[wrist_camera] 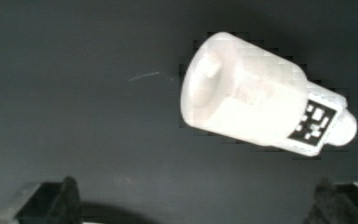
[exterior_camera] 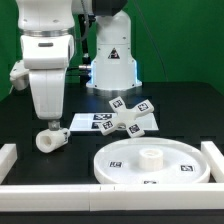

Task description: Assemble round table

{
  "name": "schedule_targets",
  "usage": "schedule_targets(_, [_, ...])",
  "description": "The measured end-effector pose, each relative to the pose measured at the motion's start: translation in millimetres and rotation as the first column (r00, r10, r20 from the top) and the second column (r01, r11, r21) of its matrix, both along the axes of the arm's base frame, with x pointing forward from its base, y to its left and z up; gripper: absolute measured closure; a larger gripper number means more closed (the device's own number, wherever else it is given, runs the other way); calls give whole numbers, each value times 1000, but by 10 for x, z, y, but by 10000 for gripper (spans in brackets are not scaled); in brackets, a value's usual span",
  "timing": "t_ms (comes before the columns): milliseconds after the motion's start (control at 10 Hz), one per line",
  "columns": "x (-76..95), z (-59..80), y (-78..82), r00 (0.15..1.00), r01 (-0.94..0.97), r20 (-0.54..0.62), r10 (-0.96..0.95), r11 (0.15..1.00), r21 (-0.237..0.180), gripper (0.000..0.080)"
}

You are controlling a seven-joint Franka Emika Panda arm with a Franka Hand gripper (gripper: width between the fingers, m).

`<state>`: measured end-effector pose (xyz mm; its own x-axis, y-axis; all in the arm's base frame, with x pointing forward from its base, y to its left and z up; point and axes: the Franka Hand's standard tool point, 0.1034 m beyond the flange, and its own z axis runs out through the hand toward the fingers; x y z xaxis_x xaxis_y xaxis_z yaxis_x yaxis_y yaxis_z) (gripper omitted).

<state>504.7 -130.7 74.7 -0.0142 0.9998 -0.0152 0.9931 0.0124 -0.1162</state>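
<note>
Zero parts joined yet, so I'm reckoning I'm going for the leg [exterior_camera: 50, 140]; gripper [exterior_camera: 47, 125] is hovering jaws-apart above it, needing lowering and squeezing

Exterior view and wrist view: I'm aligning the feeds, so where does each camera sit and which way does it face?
Exterior view: off the arm, facing the robot base across the table; shows arm and open gripper.
Wrist view: on the wrist, looking down at the leg; shows both fingertips.
Shared: the leg and gripper.
</note>
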Motion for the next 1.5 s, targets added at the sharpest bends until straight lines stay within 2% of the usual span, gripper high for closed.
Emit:
schedule_targets(200, [1,2,3,986,165,6,-164,986,-14,150])
schedule_targets(300, [4,17,-16,947,322,24,-321,947,-9,150])
schedule_targets(600, [-4,46,-23,713,701,21,-701,714,2,150])
schedule_targets(700, [-19,38,-19,635,772,1,-772,635,10,150])
schedule_targets(900, [-14,35,9,568,823,-2,-823,568,3,150])
schedule_targets(1000, [-12,35,18,503,865,-3,-865,503,-3,150])
schedule_targets(1200, [-8,15,-25,308,950,-10,-951,308,-41,150])
schedule_targets(1300, [-6,-29,-60,181,982,2,-983,181,-55,150])
schedule_targets(1400, [-54,-112,-74,64,994,-17,-998,65,-87,150])
schedule_targets(1500, [-27,-152,-129,-35,994,-40,-999,-30,-109,150])
